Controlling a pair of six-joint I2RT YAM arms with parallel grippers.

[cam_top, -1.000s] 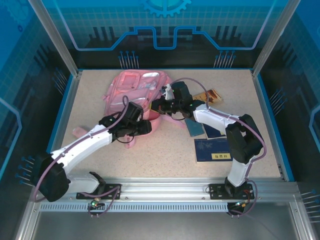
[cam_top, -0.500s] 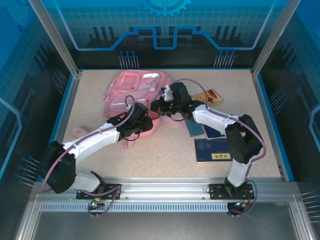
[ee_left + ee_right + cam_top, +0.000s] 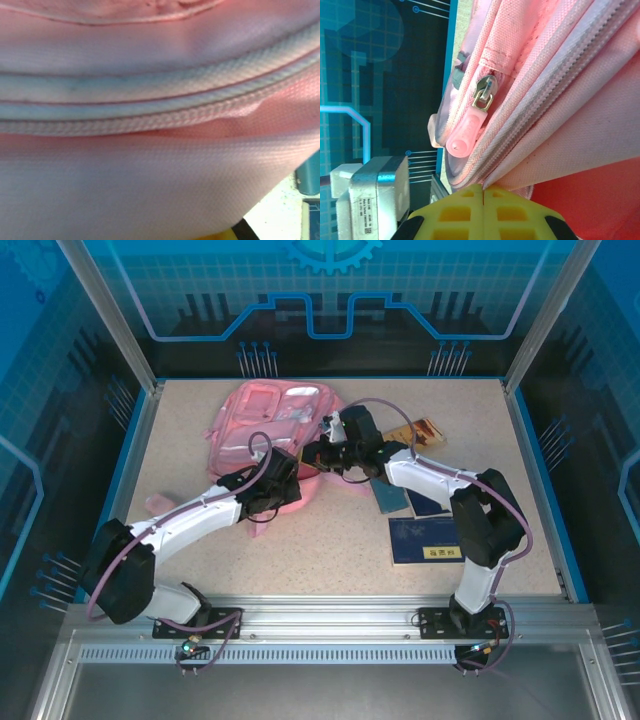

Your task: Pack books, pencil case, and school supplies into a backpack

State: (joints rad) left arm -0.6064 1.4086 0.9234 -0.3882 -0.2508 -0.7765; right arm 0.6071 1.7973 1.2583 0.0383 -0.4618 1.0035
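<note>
While both arms reach over the speckled beige table [image 3: 330,560], right gripper [image 3: 483,192] is clamped: yellow pads meet w/ a fold of the pink soft fabric backpack [image 3: 265,415] pinched btwn them. Just above the pads in the wrist view: pink rubbery zipper pull [image 3: 464,134] hanging off a brass-coloured metal slider [image 3: 484,94], clear of the pads.

Left gripper [image 3: 290,485] closed too, at backpack's near edge, just left of right gripper. Its wrist cam sees pink weave + pale piped seam [image 3: 150,95] right up close; can't tell if fabric is caught in the jaws.

Books are outside the bag, right of right gripper:
- tan-orange thin book w/ dark picture [image 3: 425,430], far side
- dark navy thin book w/ yellow label strip [image 3: 425,540], near side, flat
- 2nd navy book [image 3: 428,504], partly under right arm
- small teal flat piece [image 3: 388,498] beside it
</note>
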